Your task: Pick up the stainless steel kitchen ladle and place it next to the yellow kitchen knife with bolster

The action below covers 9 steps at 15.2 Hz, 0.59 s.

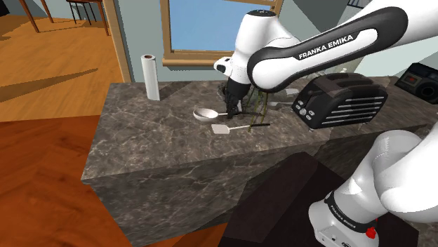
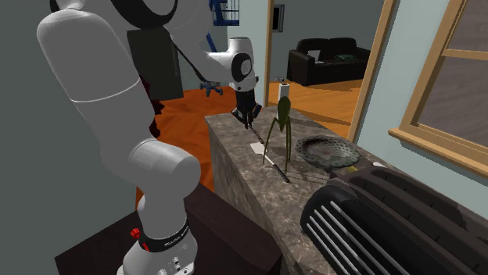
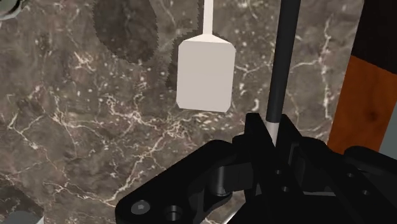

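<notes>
A dark marble countertop carries a black toaster at the shoulder view's right. The black gripper reaches down, fingers clamped around the handle of the ladle, its pale bowl low over the counter beside a white spatula.

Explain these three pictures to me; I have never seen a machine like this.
It is a white robot arm with a black two-fingered gripper for a hand. One picture looks over its shoulder, one looks along the counter from beside its base, and one comes from a camera on the hand itself. On the dark stone counter lie a ladle and a white spatula. A paper roll, a green long-legged object and a black toaster stand there too. The fingers are closed on the ladle's dark handle.
</notes>
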Motion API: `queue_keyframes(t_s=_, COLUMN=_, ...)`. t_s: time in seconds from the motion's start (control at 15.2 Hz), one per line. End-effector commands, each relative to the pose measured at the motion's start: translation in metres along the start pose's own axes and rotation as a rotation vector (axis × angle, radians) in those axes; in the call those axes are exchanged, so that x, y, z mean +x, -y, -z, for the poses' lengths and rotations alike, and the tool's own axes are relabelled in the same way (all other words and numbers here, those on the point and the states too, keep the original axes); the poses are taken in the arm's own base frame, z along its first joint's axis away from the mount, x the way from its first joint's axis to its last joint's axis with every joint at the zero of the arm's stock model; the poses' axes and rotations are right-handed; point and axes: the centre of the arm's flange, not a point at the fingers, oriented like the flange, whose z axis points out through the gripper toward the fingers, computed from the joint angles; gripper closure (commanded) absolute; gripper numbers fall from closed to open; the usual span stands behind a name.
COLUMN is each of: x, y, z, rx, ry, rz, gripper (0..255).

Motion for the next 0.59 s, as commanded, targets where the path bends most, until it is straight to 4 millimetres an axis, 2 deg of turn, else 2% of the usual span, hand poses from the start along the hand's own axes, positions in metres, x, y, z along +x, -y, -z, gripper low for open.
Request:
queue_keyframes(t_s=0.0, x=-0.026, y=-0.01, z=-0.001, rx=0.0, ry=0.0, rz=0.002, gripper=255)
queue_keyframes(t_s=0.53, x=-0.124, y=-0.05, z=-0.003, rx=0.0, ry=0.0, rz=0.002, gripper=255)
